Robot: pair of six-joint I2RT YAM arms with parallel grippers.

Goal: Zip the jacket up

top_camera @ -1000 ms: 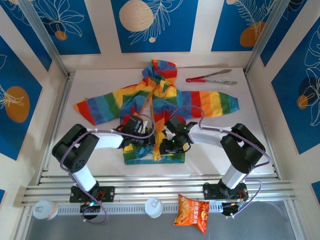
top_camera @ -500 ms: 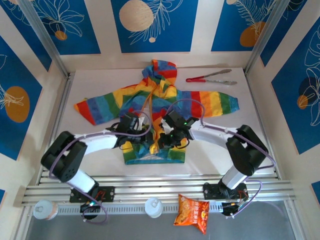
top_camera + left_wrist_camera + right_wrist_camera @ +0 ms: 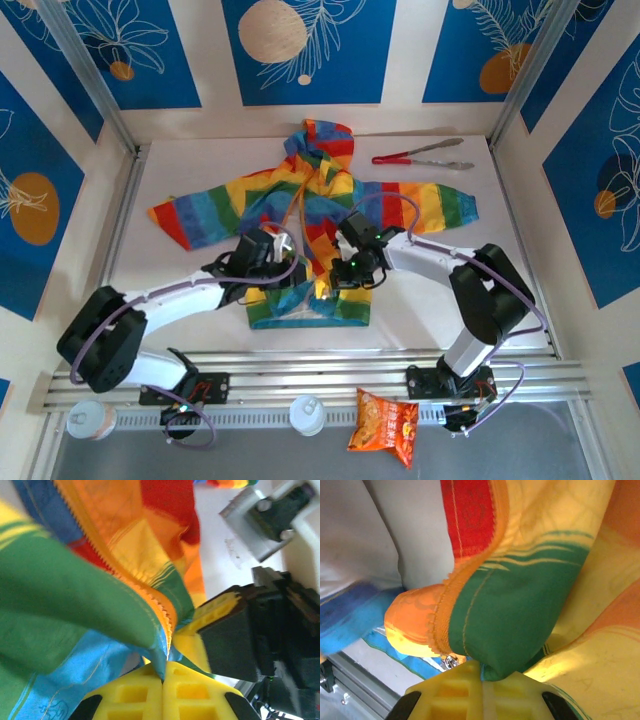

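Both arms are reached further up the frame than a second ago, and the right gripper (image 3: 338, 283) is now pressed together on the small hooded fabric jacket in rainbow stripes (image 3: 310, 195), which is spread flat at mid-frame on the white table (image 3: 200, 165). The opposite front edge is pinched by the left gripper (image 3: 288, 278), beside the orange zipper (image 3: 150, 602). With both edges held, the zipper ends can probably be joined.

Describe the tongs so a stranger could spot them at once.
Start at the white table and find the rainbow-striped jacket spread across it. Beyond its right-hand sleeve, near the far edge, lie the tongs: the one slim metal tool, with red grips.
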